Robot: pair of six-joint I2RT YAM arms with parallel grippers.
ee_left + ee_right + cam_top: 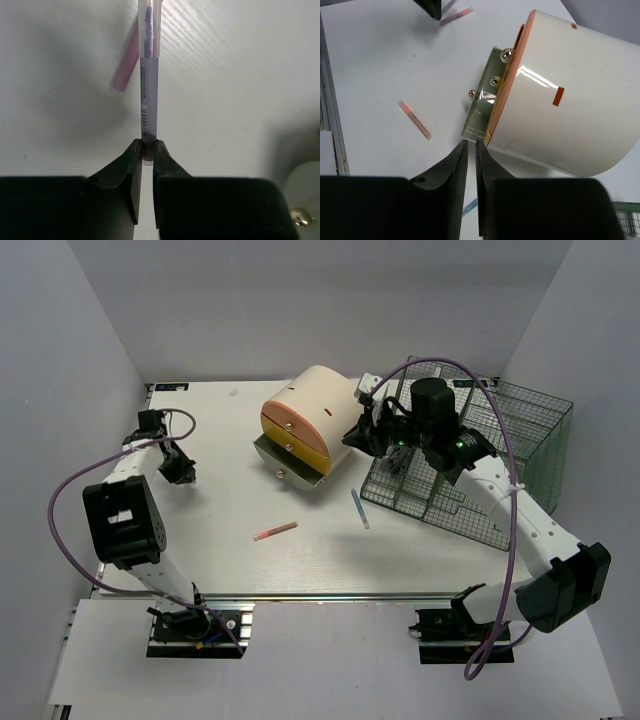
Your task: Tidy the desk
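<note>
Desk [220, 550], left tool [146, 146] pinching pen [149, 90]

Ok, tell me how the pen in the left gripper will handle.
The pen looks stiff and light: a slim straight plastic barrel. Pinched only at its end by the left gripper, it may pivot. Round, it would likely roll on the desk.

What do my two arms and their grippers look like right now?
The left arm and right arm are white links with boxy black joints, each trailing a looping purple cable. The left gripper and right gripper have black tapered fingers.
</note>
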